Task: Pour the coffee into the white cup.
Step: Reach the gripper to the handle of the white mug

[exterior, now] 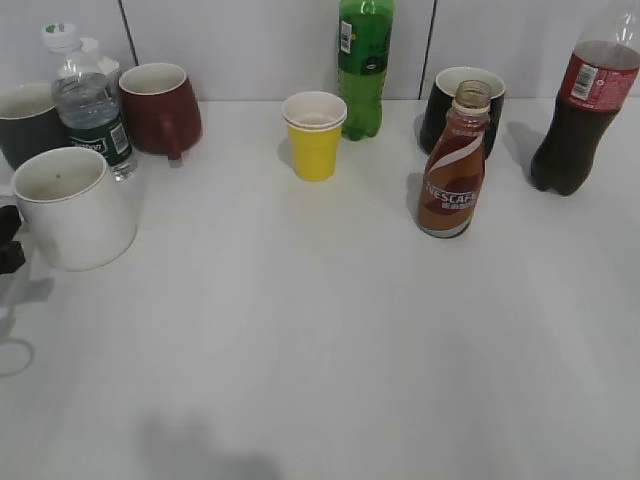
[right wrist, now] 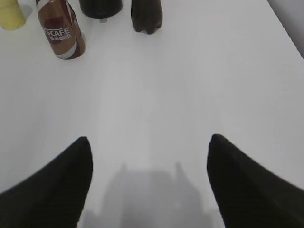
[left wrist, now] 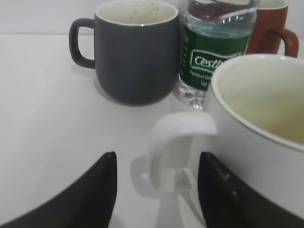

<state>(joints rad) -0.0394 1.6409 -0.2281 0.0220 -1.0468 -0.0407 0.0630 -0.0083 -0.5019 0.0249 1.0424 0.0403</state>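
The coffee, a small Nescafe bottle with its cap off, stands upright at the right of the table; it also shows in the right wrist view at the top left. The white cup stands at the left, with its handle turned to the left edge. My left gripper is at that edge. In the left wrist view the left gripper is open, with the handle of the white cup between its jaws. My right gripper is open and empty above bare table, well short of the coffee.
Behind the white cup stand a grey mug, a water bottle and a dark red mug. At the back are a yellow paper cup, a green soda bottle, a black mug and a cola bottle.
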